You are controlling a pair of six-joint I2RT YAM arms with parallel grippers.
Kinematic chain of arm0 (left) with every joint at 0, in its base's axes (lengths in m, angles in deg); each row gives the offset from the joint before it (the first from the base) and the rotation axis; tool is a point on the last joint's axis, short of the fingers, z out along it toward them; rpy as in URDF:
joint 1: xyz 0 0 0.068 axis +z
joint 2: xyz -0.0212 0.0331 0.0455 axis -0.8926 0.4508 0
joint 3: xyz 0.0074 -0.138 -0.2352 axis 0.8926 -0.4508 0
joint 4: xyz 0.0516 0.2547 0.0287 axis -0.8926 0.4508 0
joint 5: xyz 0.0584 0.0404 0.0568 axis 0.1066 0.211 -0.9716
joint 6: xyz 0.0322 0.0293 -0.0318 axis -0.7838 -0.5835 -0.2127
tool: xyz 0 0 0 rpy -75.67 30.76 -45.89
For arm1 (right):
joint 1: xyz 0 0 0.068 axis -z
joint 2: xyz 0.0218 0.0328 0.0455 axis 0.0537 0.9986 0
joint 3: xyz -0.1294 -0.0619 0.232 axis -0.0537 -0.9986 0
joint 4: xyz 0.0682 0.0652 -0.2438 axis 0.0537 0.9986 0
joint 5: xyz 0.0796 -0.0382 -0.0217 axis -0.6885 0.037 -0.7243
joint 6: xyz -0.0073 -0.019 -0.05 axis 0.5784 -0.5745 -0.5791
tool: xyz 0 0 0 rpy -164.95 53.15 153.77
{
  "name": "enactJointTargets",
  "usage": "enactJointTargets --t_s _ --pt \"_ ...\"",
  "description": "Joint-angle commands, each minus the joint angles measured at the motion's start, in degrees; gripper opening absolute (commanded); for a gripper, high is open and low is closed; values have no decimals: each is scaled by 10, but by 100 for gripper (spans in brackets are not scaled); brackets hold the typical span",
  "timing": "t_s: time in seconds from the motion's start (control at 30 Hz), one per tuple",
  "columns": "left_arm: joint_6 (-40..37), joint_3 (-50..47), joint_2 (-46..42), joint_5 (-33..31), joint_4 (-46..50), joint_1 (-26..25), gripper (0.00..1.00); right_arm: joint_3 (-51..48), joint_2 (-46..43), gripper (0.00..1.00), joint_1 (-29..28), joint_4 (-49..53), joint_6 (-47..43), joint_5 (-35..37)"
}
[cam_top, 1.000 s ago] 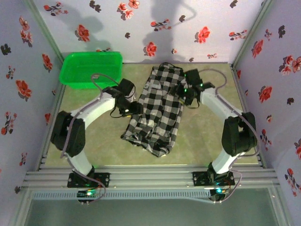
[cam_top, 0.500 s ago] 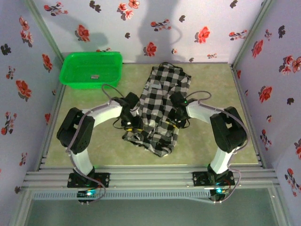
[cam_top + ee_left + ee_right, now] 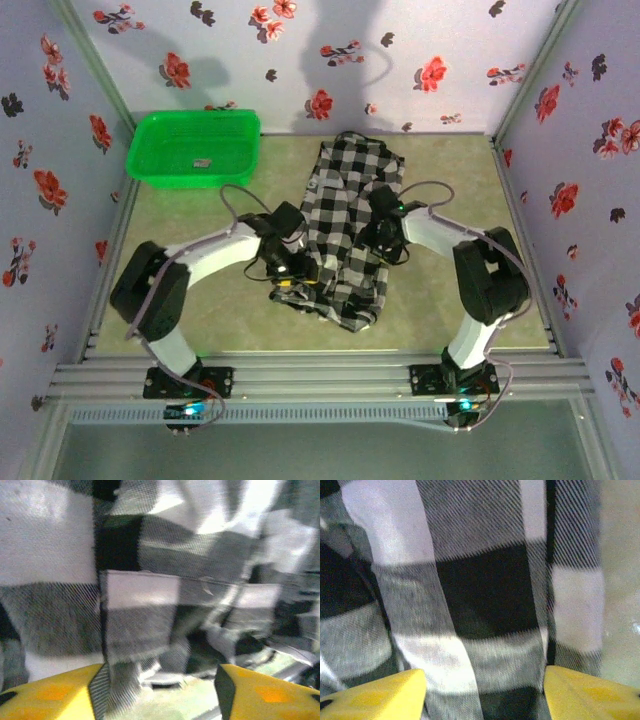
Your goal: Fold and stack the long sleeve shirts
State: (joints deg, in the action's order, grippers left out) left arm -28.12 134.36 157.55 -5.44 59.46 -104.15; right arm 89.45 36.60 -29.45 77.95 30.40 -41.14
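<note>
Shirt (image 3: 485,590) soft woven cloth, matt, twill ribs visible; basket (image 3: 170,180) glossy green plastic; table (image 3: 430,300) matt

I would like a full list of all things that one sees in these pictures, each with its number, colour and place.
shirt: one, black-and-white checked, lying crumpled at the middle of the table
basket: one, green, far left corner of the table
small object: one, grey, inside the basket, too small to identify
table: one, olive green, under everything
walls: three, lilac with red and black flowers, around the table
rails: several, silver, near edge
left arm: one, white and black, left of the shirt
right arm: one, white and black, right of the shirt
left pincer: one, yellow, open at the shirt
right pincer: one, yellow, open over the shirt
</note>
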Motion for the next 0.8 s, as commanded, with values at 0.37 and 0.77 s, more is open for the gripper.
enactJointTargets --t_s 0.37,0.77 --pt "-134 4 -17 -69 92 61 82 -222 -238 89 5 -16 115 -80" --pt "-74 -39 36 19 -26 67 83 -306 -229 86 -27 -134 179 -100"
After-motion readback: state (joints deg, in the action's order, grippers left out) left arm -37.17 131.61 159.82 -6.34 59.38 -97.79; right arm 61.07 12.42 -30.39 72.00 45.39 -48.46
